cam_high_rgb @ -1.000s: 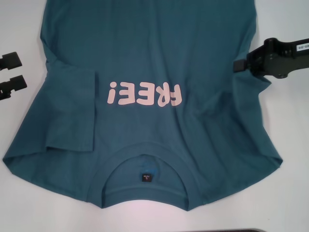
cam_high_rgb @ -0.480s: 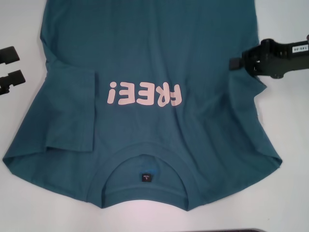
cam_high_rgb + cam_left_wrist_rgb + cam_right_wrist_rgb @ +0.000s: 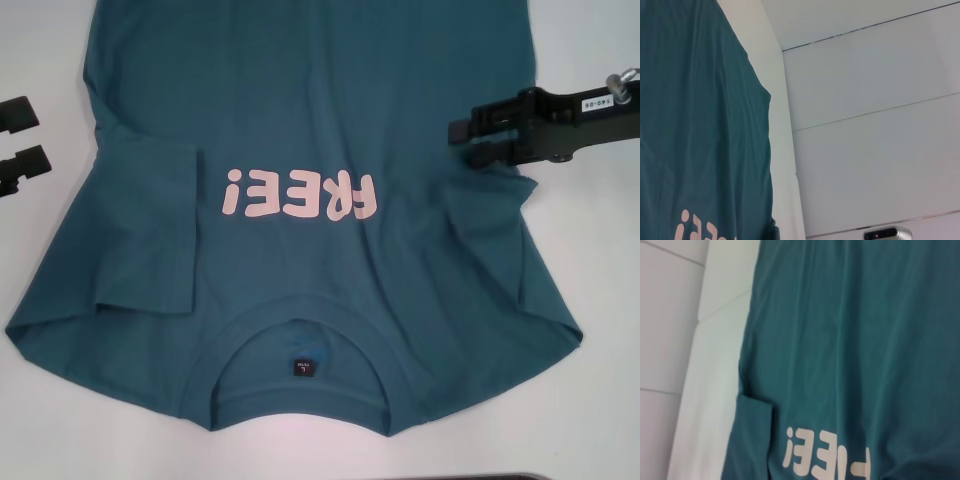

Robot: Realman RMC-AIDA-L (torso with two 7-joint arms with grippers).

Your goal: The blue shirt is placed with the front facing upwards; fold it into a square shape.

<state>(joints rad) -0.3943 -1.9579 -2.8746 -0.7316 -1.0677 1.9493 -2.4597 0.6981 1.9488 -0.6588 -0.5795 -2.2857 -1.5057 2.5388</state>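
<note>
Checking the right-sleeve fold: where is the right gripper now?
In the head view, the right gripper hovers over the blue shirt's right side, just above the folded-in right sleeve.

Teal-blue shirt [image 3: 330, 130] lies front-up, flat on white tabletop [image 3: 45, 410], collar w/ small black label nearest the robot, pink "FREE!" print reading upside-down, left sleeve folded in over the body.

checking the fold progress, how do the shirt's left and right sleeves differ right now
On the blue shirt, the left sleeve lies folded flat over the body with the left pincer off it, beside the table. The right sleeve is folded in too, but the right pincer hovers above it.
</note>
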